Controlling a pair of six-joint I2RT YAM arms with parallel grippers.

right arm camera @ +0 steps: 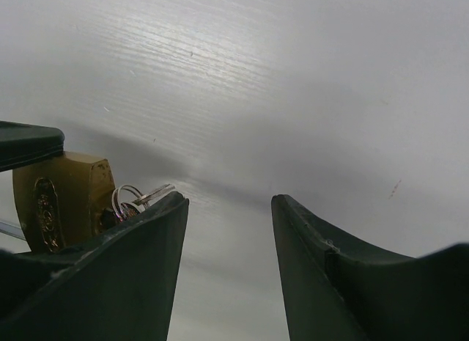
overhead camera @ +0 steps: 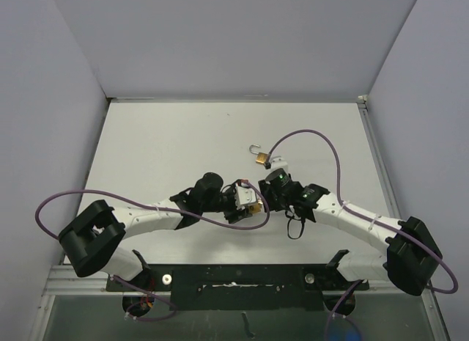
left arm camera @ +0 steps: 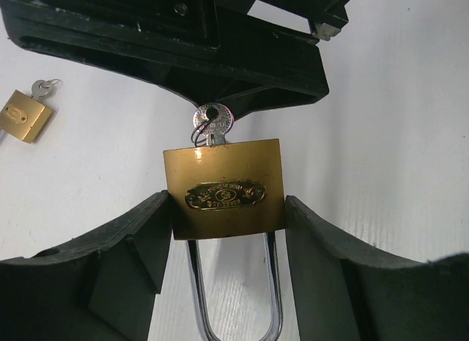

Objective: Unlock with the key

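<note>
Gripping a brass padlock (left arm camera: 223,176) by the two sides of its body, the left gripper (left arm camera: 227,224) is clenched on it just above the white table (overhead camera: 168,143), near the middle of the table's front half. In the left wrist view the padlock's steel shackle (left arm camera: 272,297) points back toward the camera and looks seated in the body. The face with the oval label is turned up. A small key (left arm camera: 213,121) on a wire ring sticks out of the far end of the padlock, its round head just under the black body of the right gripper (right arm camera: 231,200).

The right gripper's jaws stand apart with only bare table between them. In its own view the padlock and the key ring sit just outside its left finger (right arm camera: 132,268), beside it rather than between the fingers; whether the finger touches the key I cannot tell. From above, the two grippers meet nose to nose.

A second padlock (overhead camera: 260,158) lies on the table just beyond the right gripper, its shackle swung open and a second key (left arm camera: 44,86) at its end.
</note>
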